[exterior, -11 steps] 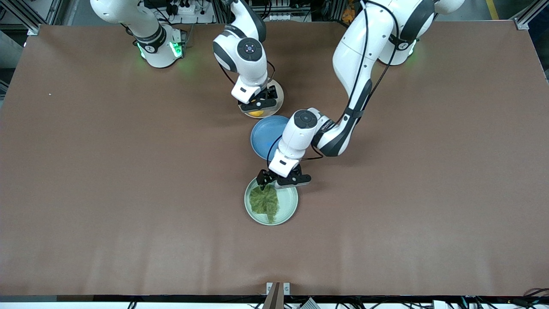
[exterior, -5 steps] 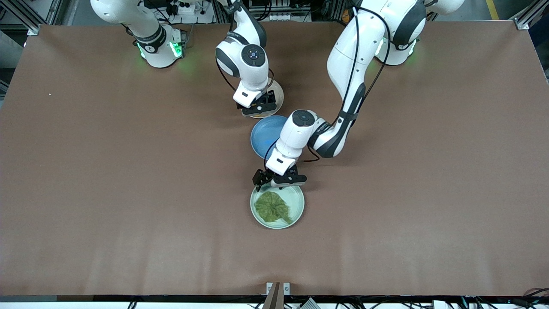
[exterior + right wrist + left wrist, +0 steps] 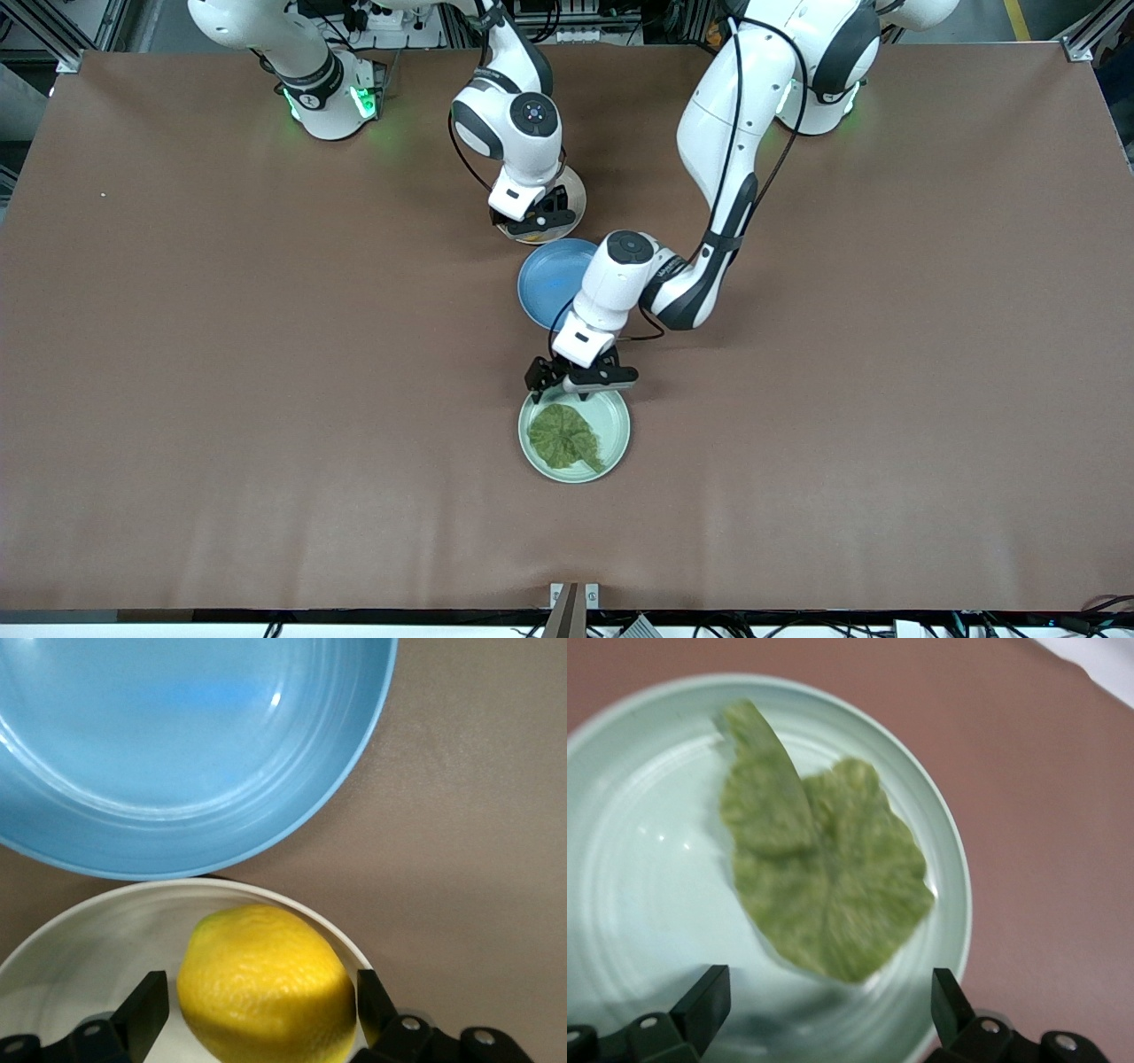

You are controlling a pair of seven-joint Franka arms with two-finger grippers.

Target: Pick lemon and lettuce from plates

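Observation:
The lemon (image 3: 266,983) lies on the beige plate (image 3: 89,966). My right gripper (image 3: 261,1014) is down over it, one finger on each side of the fruit, with a slim gap showing at one finger. In the front view that gripper (image 3: 532,221) hides most of the lemon (image 3: 530,237) on its plate (image 3: 576,190). The lettuce (image 3: 824,877) lies flat in the mint green plate (image 3: 638,859). My left gripper (image 3: 828,1010) is open over the plate's edge nearest the arms, its fingers (image 3: 704,1001) wide apart and just short of the leaf (image 3: 565,436).
An empty blue plate (image 3: 545,283) sits between the beige plate and the mint plate (image 3: 620,416), its rim almost touching the beige one (image 3: 177,744). Bare brown tabletop surrounds the three plates.
My right gripper has come down around the lemon and its fingers have narrowed. The mint plate with the lettuce has slid slightly toward the front camera and the left arm's end; the leaf turned.

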